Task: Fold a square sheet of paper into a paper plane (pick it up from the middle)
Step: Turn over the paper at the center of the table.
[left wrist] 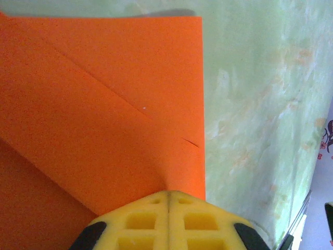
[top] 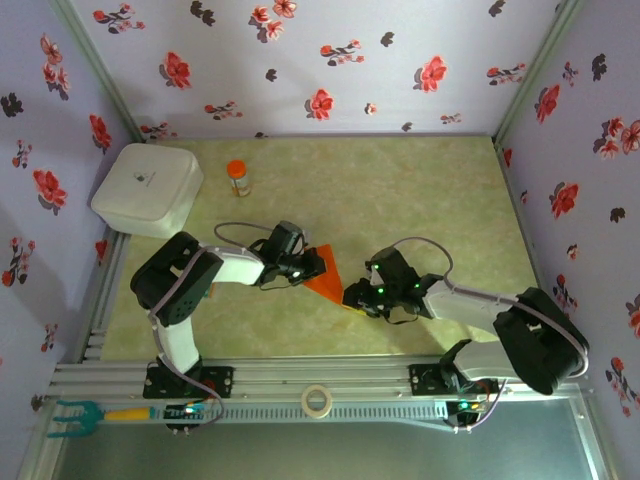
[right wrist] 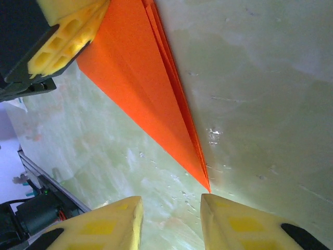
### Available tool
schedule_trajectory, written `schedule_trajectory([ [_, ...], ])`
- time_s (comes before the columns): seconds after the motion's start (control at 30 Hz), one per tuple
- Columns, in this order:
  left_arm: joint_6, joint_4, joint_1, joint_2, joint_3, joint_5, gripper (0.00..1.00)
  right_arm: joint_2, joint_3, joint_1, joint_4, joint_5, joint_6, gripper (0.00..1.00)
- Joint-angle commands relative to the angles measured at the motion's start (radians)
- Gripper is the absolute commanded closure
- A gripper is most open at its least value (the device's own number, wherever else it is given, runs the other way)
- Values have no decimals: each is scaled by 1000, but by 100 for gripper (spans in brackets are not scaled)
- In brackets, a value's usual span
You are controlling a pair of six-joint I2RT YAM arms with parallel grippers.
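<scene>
Paper plane (top: 326,276), orange, folded to narrow pointed wedge w/ layered edges, sits mid-table btwn both arms; flat on green table (top: 420,190) or just above, we can't tell. We see left gripper (left wrist: 169,197) pressed together, pinching paper's wide end. Right gripper (right wrist: 171,202) spread, nothing btwn fingers; wedge tip sits just at gap. Orange-capped bottle (top: 238,177) well apart, at rear.
</scene>
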Motion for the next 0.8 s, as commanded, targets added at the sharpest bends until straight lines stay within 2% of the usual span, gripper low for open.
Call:
schedule_trajectory([
  [0.0, -13, -35, 13, 36, -24, -38, 99, 26, -27, -7, 49, -20, 62, 65],
  [0.37, -15, -37, 14, 31, -24, -36, 99, 85, -60, -27, 180, -45, 107, 65],
  [0.77, -14, -40, 14, 32, -15, -32, 99, 78, -75, -50, 281, -31, 126, 65],
])
